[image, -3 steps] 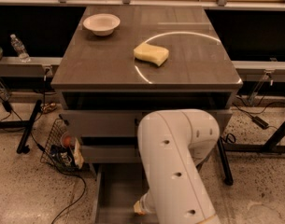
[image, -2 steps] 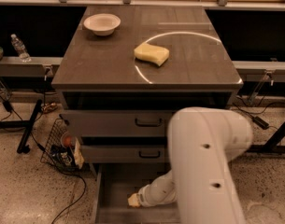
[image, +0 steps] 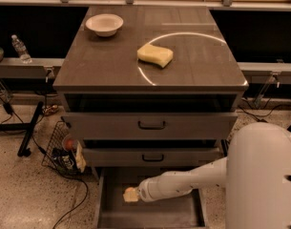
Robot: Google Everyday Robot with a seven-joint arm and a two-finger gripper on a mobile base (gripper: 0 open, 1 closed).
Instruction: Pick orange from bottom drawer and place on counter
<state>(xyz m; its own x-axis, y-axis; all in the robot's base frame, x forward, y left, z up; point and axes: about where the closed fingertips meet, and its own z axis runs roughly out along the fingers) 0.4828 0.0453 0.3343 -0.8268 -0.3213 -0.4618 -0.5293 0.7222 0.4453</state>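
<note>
Grey-brown wood-grain worktop [image: 192,70] carries a yellow sponge [image: 155,55], lying across a pale arc mark, and a white bowl [image: 104,24] at its back left. Below, the bottom drawer [image: 135,214] stands pulled out. The white arm [image: 183,185] reaches in from the right, with the gripper [image: 130,194] low over the drawer's left part. Whether it is wide or closed cannot be told. The orange can be made out.

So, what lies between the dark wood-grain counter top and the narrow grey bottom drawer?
In the camera view, two wider grey drawers with black handles; the gripper sits in the bottom drawer.
</note>
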